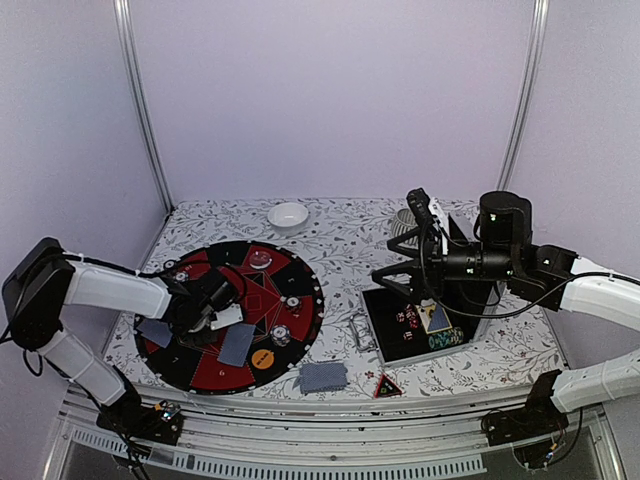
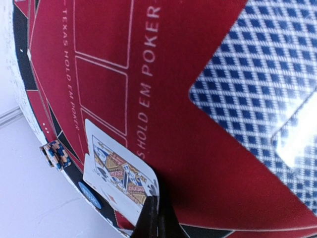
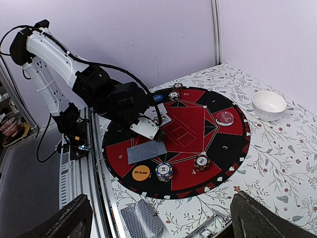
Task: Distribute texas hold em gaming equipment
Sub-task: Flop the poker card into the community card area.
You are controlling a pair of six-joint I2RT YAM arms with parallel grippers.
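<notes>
Left gripper (image 2: 153,210) has its fingers pressed together on the lower corner of a face-up card (image 2: 119,171), a court card, held low over the red field of the round poker mat (image 2: 188,163) near the mat's edge closest to the left arm's base. Just outside that card, on the mat's black rim, sit a blue disc (image 2: 91,194) and a small stack of striped chips (image 2: 54,152).

Further in on the mat's red field lies a face-down card (image 3: 146,151) with a grey-blue patterned back; in the left wrist view a second patterned back seems to overlap it. An orange disc (image 3: 140,172) rests on the mat's near rim, with two more chip stacks (image 3: 164,171) (image 3: 201,162) beside it along that rim.

Off the mat, just past its near edge, a face-down deck (image 3: 141,218) lies on the flowered cloth, and a red triangular marker (image 1: 388,386) lies a little further from the mat on the same side. A white bowl (image 3: 268,104) stands beyond the mat's far edge.

Right gripper (image 3: 161,218) hangs with its fingers spread wide and nothing between them, well to the right of the mat, above a black tray (image 1: 390,345) that holds some chips and a card
</notes>
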